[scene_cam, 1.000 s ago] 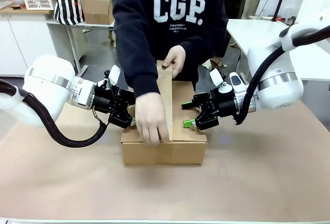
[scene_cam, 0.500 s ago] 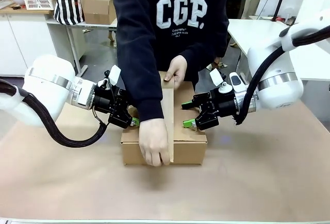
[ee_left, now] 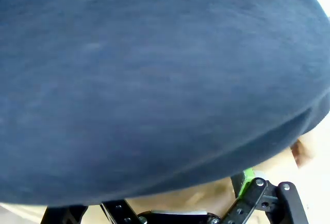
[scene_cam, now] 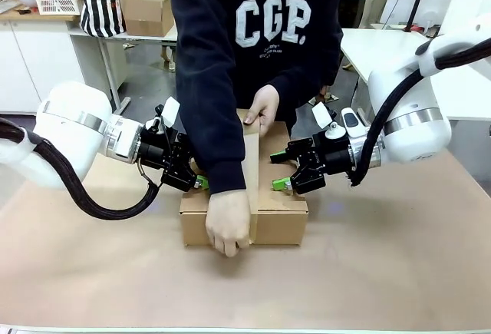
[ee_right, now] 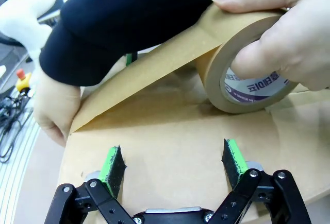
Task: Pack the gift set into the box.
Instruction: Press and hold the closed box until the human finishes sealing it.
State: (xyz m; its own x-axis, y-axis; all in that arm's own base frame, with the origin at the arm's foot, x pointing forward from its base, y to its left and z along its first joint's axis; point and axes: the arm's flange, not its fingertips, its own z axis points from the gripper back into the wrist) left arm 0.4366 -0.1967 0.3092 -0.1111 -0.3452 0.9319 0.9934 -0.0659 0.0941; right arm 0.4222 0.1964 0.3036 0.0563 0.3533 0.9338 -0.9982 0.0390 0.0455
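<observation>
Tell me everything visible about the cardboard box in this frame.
The box is a wide, shallow brown corrugated carton sitting flat on the table, its top flaps folded down. A strip of brown tape runs across the top, seemingly along the middle seam, and over the near edge. One of the person's hands presses the tape end on the near side; the other holds the tape roll at the far edge. The right gripper is open over the top; the left gripper is at the box's left side.
</observation>
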